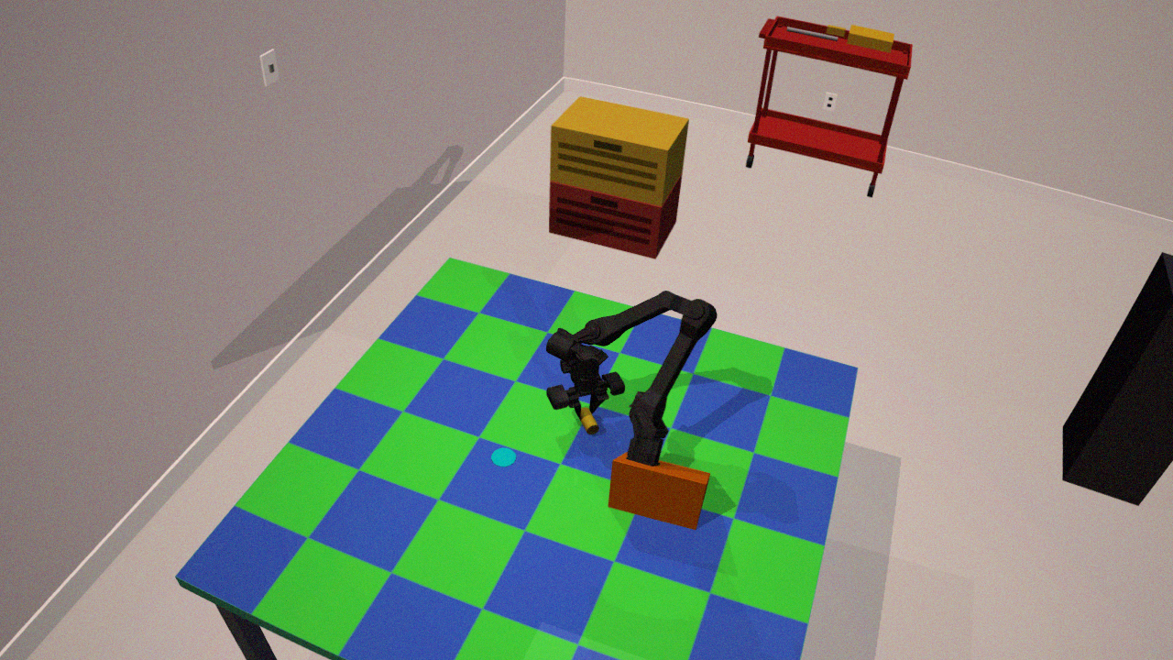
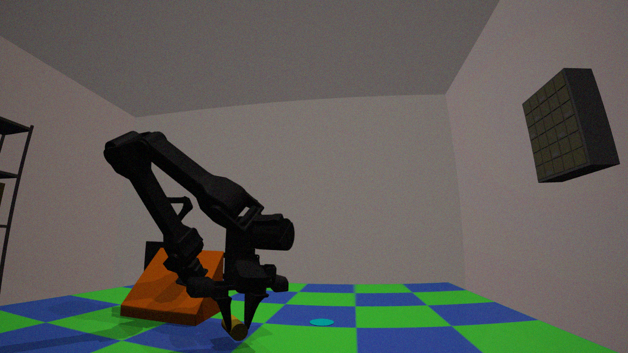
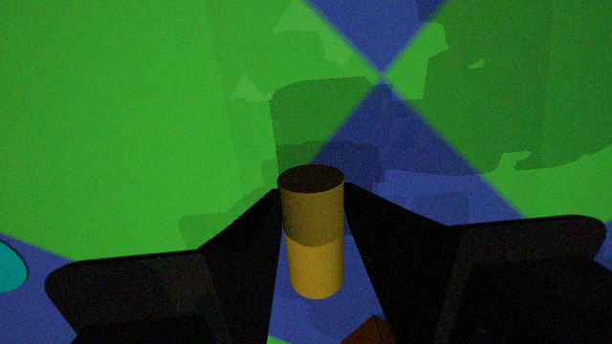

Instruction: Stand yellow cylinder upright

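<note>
Overhead first: we see the claw (image 1: 584, 407) lowered over the yellow tall cylinder (image 1: 588, 422), which lies on its side on the checkered worktop (image 1: 352, 566), just beside the orange base block (image 1: 657, 490). The cyan circle (image 1: 502, 456) sits apart from the cylinder, toward the near-left, with bare squares between them. The worktop's edges lie well away from the claw on every side.

From the exterior view we find the claw (image 2: 237, 318) pointing straight down, its two fingers (image 2: 225, 312) straddling the yellow tall cylinder (image 2: 234, 329), which rests on the worktop (image 2: 439, 338) at a blue-green border. The cyan circle (image 2: 321, 322) lies to the right of it, nothing standing between. The orange base block (image 2: 162, 289) rises close behind the claw on the left.

At the wrist, we see the claw (image 3: 311, 210) closed on the yellow tall cylinder (image 3: 313, 239), both dark fingers pressed against its sides near its far end. A sliver of the cyan circle (image 3: 10, 268) shows at the left edge, and a corner of the orange base block (image 3: 368, 334) at the bottom.
</note>
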Motion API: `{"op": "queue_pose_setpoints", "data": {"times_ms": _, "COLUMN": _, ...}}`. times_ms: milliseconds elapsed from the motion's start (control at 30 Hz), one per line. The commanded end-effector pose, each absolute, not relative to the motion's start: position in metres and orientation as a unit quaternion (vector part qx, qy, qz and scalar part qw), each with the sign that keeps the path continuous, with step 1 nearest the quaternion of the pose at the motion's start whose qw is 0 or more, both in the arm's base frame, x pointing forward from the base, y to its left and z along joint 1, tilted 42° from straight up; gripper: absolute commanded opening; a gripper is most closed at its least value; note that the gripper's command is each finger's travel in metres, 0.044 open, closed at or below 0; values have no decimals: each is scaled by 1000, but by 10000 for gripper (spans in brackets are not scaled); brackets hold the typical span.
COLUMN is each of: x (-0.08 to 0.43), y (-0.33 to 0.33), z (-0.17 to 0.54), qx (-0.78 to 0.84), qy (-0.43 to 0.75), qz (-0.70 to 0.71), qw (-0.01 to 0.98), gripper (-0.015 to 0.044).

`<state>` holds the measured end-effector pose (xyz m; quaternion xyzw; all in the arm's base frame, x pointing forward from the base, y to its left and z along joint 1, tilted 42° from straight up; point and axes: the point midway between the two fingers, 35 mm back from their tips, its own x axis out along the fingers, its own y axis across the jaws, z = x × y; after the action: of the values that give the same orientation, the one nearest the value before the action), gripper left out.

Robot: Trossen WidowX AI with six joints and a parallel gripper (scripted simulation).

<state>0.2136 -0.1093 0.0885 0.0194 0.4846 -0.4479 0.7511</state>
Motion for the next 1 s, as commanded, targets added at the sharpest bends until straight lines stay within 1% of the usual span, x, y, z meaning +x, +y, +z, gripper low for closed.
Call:
{"op": "queue_pose_setpoints", "data": {"times_ms": 0, "x": 217, "y": -102, "z": 98, "qx": 23, "qy": 480, "qz": -448, "qw": 754, "gripper": 105}}
{"op": "queue_pose_setpoints", "data": {"times_ms": 967, "x": 200, "y": -48, "z": 162, "qx": 19, "qy": 479, "qz": -450, "qw": 753, "gripper": 105}}
